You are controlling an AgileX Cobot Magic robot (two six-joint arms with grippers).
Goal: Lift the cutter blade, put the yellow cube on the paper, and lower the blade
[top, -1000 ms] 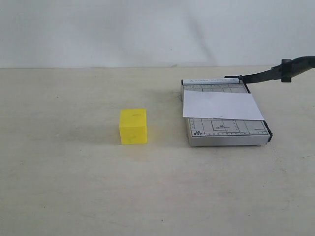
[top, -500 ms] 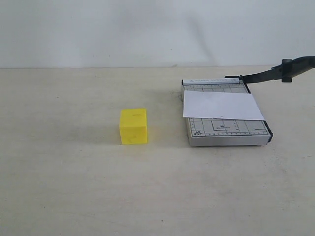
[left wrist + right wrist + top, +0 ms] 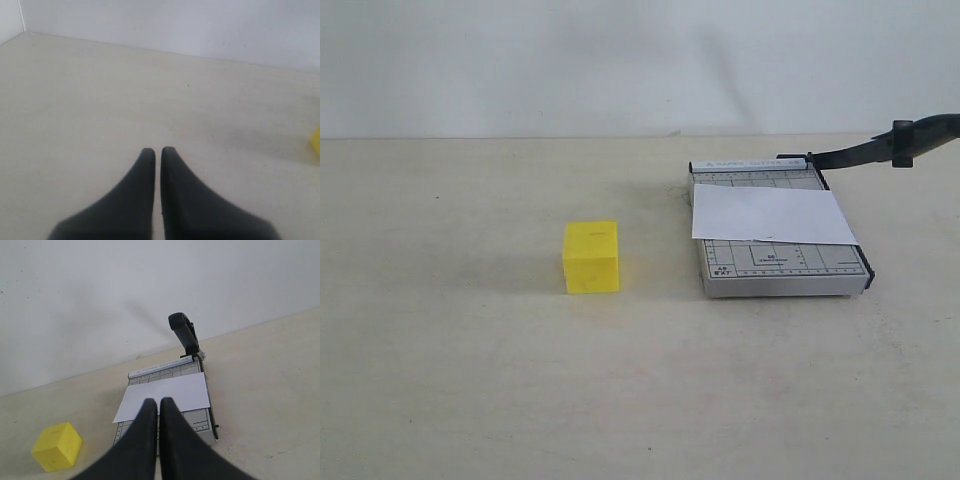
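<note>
The yellow cube rests on the table left of the grey cutter base. The white paper lies across that base. The black cutter blade stands raised, its handle end up at the far right; the right wrist view shows the blade above the paper. My right gripper is shut and empty, held above and short of the base. My left gripper is shut and empty over bare table, with an edge of the cube at the frame's side. Neither gripper shows in the exterior view.
The beige table stretches wide around the cube and cutter. A pale wall rises behind the table's far edge.
</note>
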